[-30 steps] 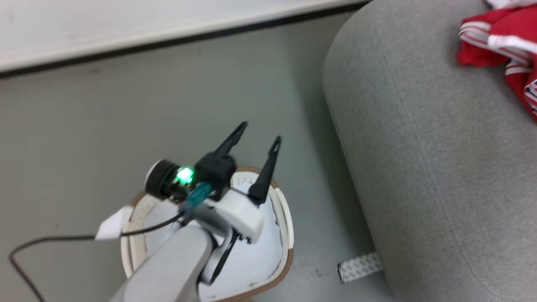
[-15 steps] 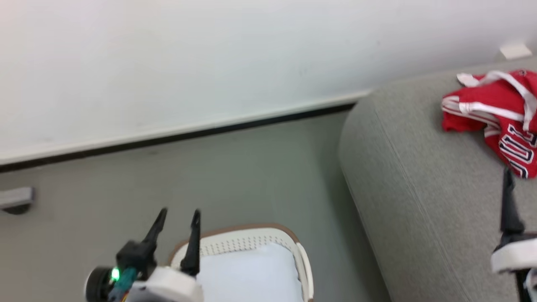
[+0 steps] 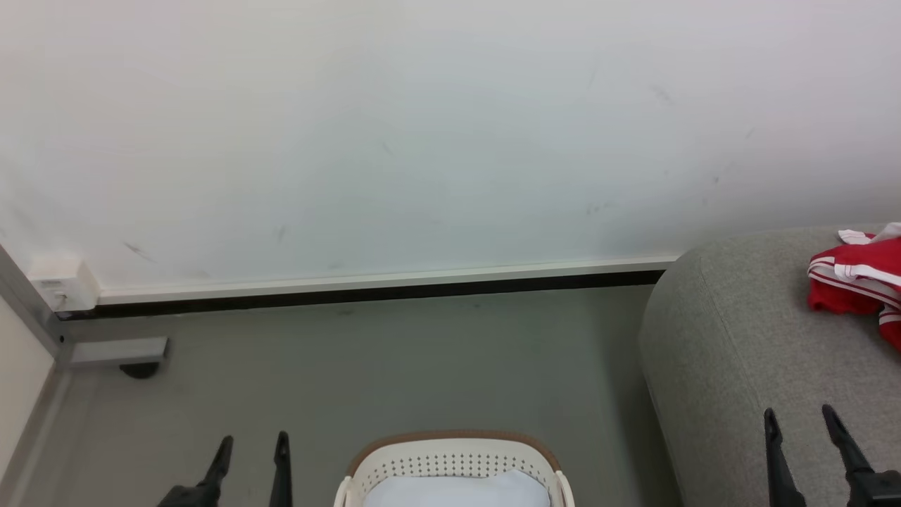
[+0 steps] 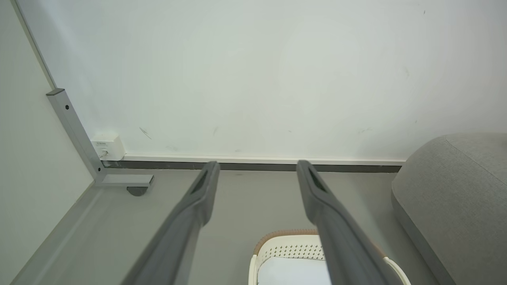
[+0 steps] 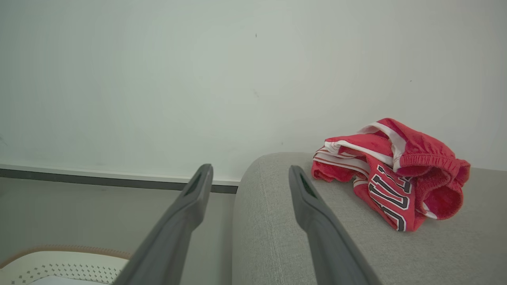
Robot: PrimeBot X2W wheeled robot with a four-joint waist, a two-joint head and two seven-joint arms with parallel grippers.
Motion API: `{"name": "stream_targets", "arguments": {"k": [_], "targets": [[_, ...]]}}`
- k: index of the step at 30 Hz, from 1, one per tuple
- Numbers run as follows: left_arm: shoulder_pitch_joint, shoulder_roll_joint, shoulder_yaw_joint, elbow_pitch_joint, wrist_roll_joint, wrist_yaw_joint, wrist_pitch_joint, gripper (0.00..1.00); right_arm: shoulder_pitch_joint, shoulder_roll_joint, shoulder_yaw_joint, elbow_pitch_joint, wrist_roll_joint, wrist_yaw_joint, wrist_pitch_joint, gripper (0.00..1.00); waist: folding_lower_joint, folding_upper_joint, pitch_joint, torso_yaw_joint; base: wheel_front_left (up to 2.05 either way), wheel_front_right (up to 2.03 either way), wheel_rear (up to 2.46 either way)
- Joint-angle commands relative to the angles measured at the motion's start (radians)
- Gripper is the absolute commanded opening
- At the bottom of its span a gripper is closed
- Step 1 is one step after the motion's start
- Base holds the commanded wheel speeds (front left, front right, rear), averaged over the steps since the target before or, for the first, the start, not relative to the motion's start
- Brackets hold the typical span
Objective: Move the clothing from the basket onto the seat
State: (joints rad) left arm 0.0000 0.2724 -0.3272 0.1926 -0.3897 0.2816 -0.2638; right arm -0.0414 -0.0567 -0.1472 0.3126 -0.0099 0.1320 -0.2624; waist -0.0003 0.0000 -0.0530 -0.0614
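hanging low to the left of the basket (image 3: pixel 454 437), the left gripper (image 3: pixel 253 451) has its two long dark fingers spread wide apart. nothing sits between them and they touch nothing, with the grey floor (image 3: pixel 394 366) showing behind them. the right gripper (image 3: pixel 799 431) hangs low to the right of the basket, and its two fingers stand wide apart too, holding nothing. in the head view its tips show in front of the big grey seat (image 3: pixel 732 338), and in the right wrist view they look free of it, up in the air. the basket is cream white with lots of little holes and a brown rim, and a flat pale pad (image 3: pixel 457 491) lies inside it. the seat stands to the right of the basket, apart from it, with a strip of floor between the two. the clothing (image 3: pixel 855 282) lies in a bunched red heap on top of the seat, far to the right of the basket and further back, near the white wall (image 3: pixel 422 141). it has white and red stripes and big black letters with white edges. both grippers are well apart from the clothing.
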Motion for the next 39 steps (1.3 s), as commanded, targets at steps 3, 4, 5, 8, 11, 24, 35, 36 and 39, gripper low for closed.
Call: {"name": "stream_targets", "arguments": {"k": [3,4,5,8,11,24,35,36,39], "targets": [[0.032,-0.013,0.033,0.000,0.027,-0.012,-0.001,1.00,0.026,0.004,0.020,0.029,-0.010,-0.003,-0.003,1.00,0.0003,0.0000,-0.020,0.015,0.00,0.00,0.00],[0.039,-0.023,0.039,-0.002,0.035,-0.014,-0.001,1.00,0.028,0.005,0.029,0.036,-0.003,-0.003,-0.003,1.00,0.0003,0.0000,-0.021,0.017,0.00,0.00,0.00],[0.045,-0.030,0.044,-0.005,0.042,-0.017,-0.001,1.00,0.028,0.005,0.033,0.042,0.007,-0.003,-0.003,1.00,0.0003,0.0000,-0.022,0.018,0.00,0.00,0.00],[0.047,-0.040,0.072,0.000,0.055,-0.039,-0.001,1.00,0.027,0.005,0.045,0.051,0.034,-0.002,-0.003,1.00,0.0003,0.0000,-0.022,0.023,0.00,0.00,0.00],[0.048,-0.059,0.084,-0.003,0.075,-0.052,-0.001,1.00,0.029,0.005,0.053,0.054,0.040,-0.002,-0.003,1.00,0.0003,0.0000,-0.022,0.025,0.00,0.00,0.00],[0.047,-0.095,0.125,0.030,0.110,-0.097,0.001,0.00,0.025,0.011,0.063,0.070,0.047,0.000,0.003,0.00,0.0003,0.0000,-0.012,0.014,0.00,0.00,0.00],[0.026,-0.116,0.168,0.042,-0.072,-0.140,0.054,0.00,0.006,0.012,0.049,0.067,0.260,0.000,0.065,0.00,0.0004,0.0000,-0.007,0.018,0.00,0.00,0.00],[0.024,-0.118,0.172,0.042,-0.089,-0.144,0.058,0.00,0.006,0.012,0.050,0.063,0.280,0.000,0.068,0.00,0.0004,0.0000,-0.006,0.018,0.00,0.00,0.00],[0.018,-0.122,0.184,0.042,-0.139,-0.156,0.072,0.00,0.005,0.012,0.052,0.054,0.340,0.000,0.079,0.00,0.0004,0.0000,-0.004,0.019,0.00,0.00,0.00]]}}
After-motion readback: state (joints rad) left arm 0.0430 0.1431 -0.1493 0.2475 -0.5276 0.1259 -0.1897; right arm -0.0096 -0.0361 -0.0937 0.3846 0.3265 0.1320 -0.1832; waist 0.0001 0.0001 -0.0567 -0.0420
